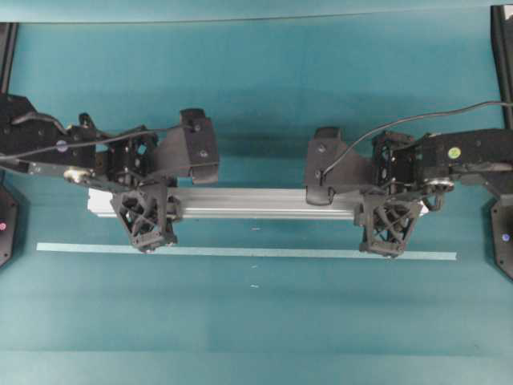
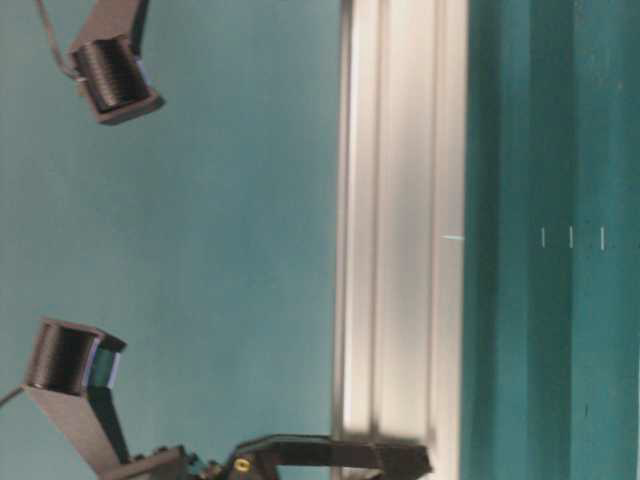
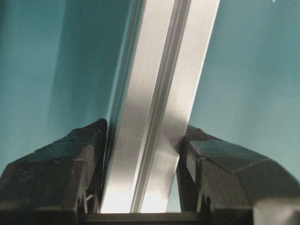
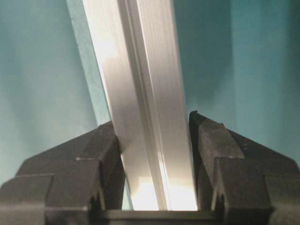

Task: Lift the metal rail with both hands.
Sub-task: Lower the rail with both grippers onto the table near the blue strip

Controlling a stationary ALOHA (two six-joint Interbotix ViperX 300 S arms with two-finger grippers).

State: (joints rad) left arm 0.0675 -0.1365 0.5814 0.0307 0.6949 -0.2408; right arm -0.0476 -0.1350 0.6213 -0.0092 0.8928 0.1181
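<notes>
Your metal rail (image 1: pixel 264 204) runs left to right across the middle of the overhead view, its long axis parallel to the bench's (image 1: pixel 264 80) near and far edges, grooved faces showing along its length. It sits a little toward the far side of the pale tape strip (image 1: pixel 248 252), which lies parallel to it on the teal surface.

Your left gripper (image 1: pixel 147 224) has the rail near its left end, and your right gripper (image 1: pixel 390 226) has it near its right end. In each wrist view the rail passes straight between the two fingers, with a black finger (image 3: pixel 79 159) pressed against one side face and its partner against the other; the same holds on the right (image 4: pixel 105 154). Both sets of jaws are part closed, clamped on the rail's width.

From the table-level view you can see the rail clear of the surface.
</notes>
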